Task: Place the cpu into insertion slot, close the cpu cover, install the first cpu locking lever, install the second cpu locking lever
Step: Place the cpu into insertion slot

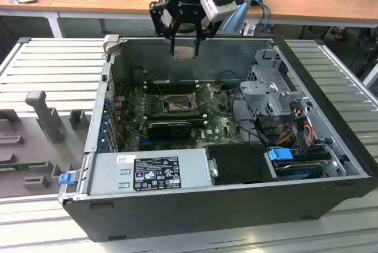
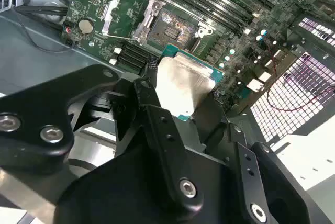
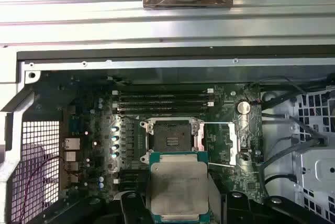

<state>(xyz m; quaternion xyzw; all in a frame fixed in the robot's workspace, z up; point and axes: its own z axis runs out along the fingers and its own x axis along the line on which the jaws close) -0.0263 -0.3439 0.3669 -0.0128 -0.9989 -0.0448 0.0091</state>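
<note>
While black robot hand (image 1: 185,49) pinches small flat silvery-grey square cpu (image 3: 178,187), it hangs high over open dark-grey computer case (image 1: 195,206). Down on green motherboard (image 3: 220,182): dark-framed square insertion slot (image 3: 170,135) bare, thin silver cpu cover (image 3: 233,145) flipped open beside it.

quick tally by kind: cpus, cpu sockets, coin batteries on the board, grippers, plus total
cpu: 1
insertion slot: 1
coin battery: 1
gripper: 1
total: 4
</note>
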